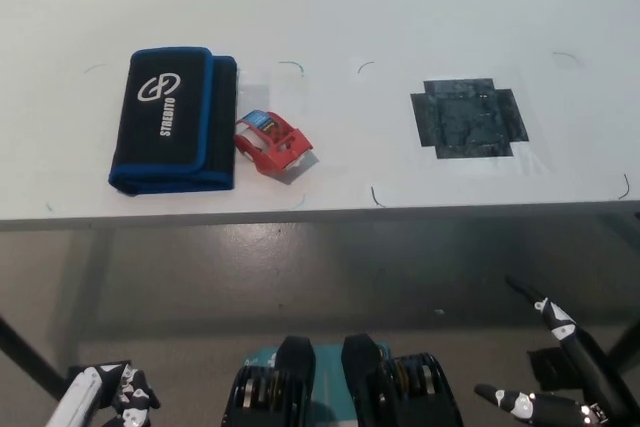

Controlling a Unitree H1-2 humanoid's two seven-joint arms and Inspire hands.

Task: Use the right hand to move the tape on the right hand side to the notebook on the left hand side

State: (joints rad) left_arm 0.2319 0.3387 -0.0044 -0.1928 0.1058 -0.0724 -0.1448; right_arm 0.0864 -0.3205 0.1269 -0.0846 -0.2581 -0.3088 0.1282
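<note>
Tape (272, 144) beside notebook (172, 118), right hand (555, 372) empty, spread, below table (380, 7)

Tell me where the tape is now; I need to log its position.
In the head view the red tape lies on the white table, left of centre, against the right edge of the black-and-blue notebook, well left of the dark patch.
</note>
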